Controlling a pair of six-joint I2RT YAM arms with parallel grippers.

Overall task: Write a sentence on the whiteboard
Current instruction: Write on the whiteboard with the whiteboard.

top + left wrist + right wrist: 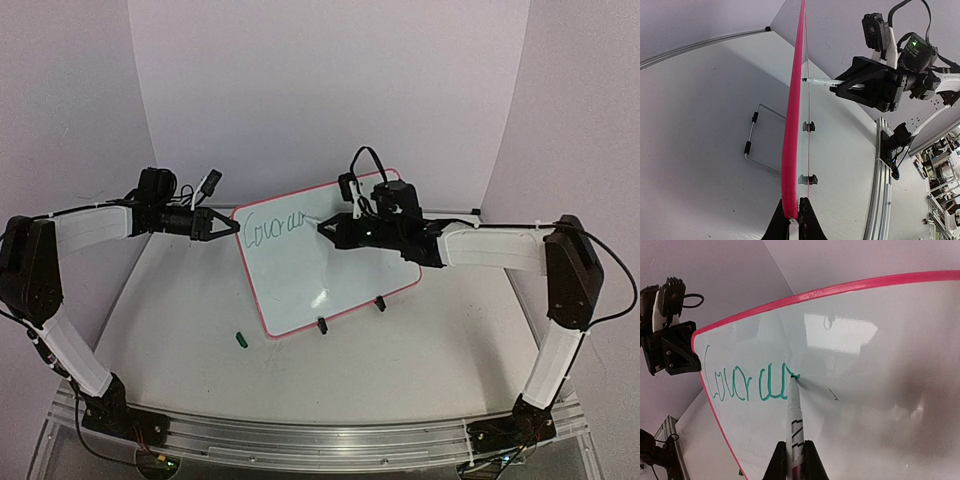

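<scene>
- the whiteboard (320, 275) stands on the table (400, 370) between the two arms. its long axis runs left to right and rises toward the far right in the top view.
- its writing face points toward the arm bases and leans back. two black clip feet (322, 325) sit on its near lower edge.
- it is a white board with rounded corners and a thin red-pink frame. it is glossy, with light patches reflected on it.
- the sentence (747, 382) is one line of green cursive near the board's upper left corner. so far it reads roughly "coura" plus one further stroke.
- the left gripper (794, 220) is clamped tight on the frame at the board's left edge.
- the right gripper (795, 457) is closed around a white marker (794, 415), whose tip touches the board at the end of the last stroke.
- a small green cap (241, 339) lies on the table near the board's lower left corner.
</scene>
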